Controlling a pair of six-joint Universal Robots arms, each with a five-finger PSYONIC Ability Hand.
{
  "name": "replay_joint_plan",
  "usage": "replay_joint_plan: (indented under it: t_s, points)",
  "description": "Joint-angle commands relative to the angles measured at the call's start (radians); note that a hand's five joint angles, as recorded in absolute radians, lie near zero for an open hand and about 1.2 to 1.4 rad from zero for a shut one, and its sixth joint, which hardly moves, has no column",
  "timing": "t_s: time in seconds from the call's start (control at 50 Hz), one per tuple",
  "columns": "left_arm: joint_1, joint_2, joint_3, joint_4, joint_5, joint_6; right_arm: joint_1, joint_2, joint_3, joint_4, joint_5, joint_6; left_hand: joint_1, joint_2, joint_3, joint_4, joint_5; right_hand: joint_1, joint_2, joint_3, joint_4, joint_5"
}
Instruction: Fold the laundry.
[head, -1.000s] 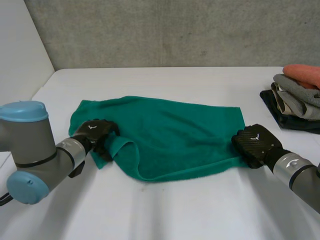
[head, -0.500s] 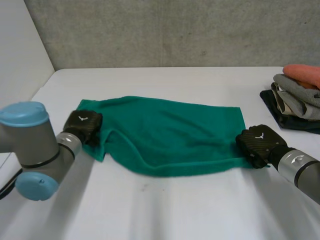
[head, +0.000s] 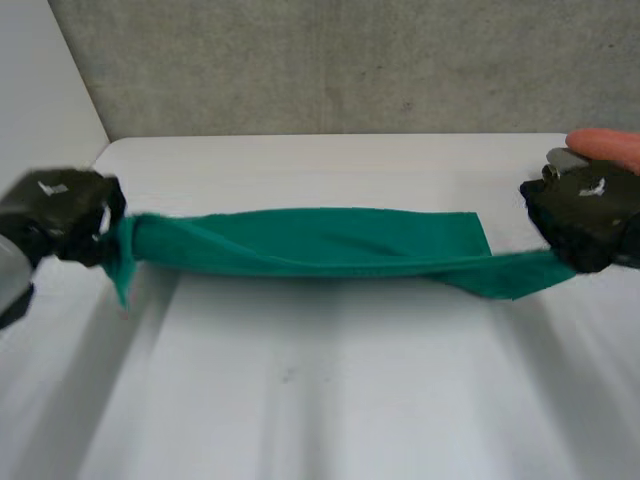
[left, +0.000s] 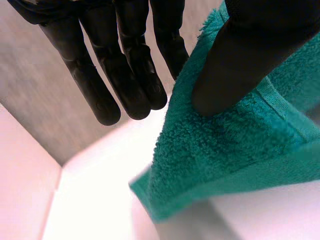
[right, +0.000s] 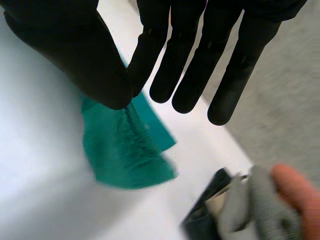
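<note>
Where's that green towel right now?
In the head view the green towel is stretched across the middle of the white table, pinched at its ends by the left hand and the right hand.

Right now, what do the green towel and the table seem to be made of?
Green towel: probably cotton terry, matte; fuzzy looped pile and a flat woven hem band show. Table: smooth white top with a soft sheen, perhaps laminate or painted board; I cannot tell which.

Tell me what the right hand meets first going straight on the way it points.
Probably the pile of clothes lying past the right hand; depth is unclear. The towel it pinches would come along.
</note>
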Motion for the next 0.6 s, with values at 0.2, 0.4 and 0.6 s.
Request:
replay_joint_plan:
  t_s: [0.2, 0.4, 0.6]
  points:
    - [0.009, -0.308, 0.109, -0.094, 0.015, 0.011, 0.141, 0.320, -0.101, 0.032, 0.129, -0.079, 0.255, 0.202, 0.207, 0.197, 0.240, 0.262, 0.220, 0.208, 0.200, 0.238]
    - [-0.047, -0.471, 0.197, -0.042, -0.092, -0.001, 0.164, 0.542, -0.207, -0.035, 0.181, 0.107, 0.255, 0.202, 0.207, 0.197, 0.240, 0.262, 0.220, 0.208, 0.200, 0.238]
    - [-0.048, -0.410, 0.128, 0.022, -0.097, 0.000, 0.158, 0.492, -0.269, 0.099, 0.229, 0.102, 0.255, 0.202, 0.207, 0.197, 0.240, -0.358, -0.399, -0.412, -0.419, -0.381]
